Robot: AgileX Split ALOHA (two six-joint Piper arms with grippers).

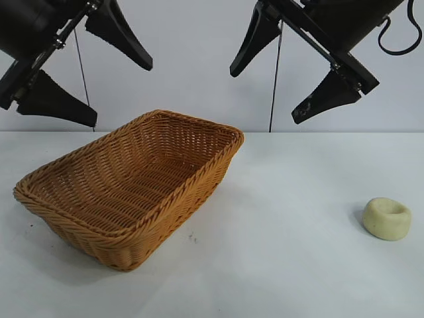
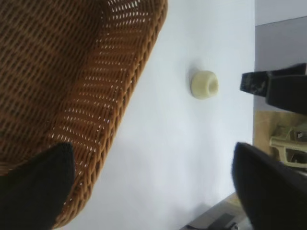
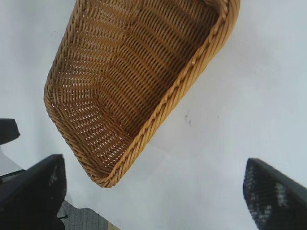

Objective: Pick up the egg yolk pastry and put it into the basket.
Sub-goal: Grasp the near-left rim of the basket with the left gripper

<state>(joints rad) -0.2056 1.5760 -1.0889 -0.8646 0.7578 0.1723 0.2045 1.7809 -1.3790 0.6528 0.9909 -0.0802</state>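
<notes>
The egg yolk pastry (image 1: 387, 218) sits on the white surface (image 1: 291, 199), well apart from the basket (image 1: 132, 192). Both the left end effector (image 1: 99, 73) and the right end effector (image 1: 278, 73) hang spread and empty. An off-centre pinch could squash the pastry or send it rolling.

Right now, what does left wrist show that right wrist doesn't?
Only the left wrist view shows the egg yolk pastry, lying on the white table apart from the basket, plus the right gripper farther off. Only the right wrist view shows most of the basket's inside, with nothing in it, and a dark speck on the table. Both show basket, table and open fingers.
</notes>
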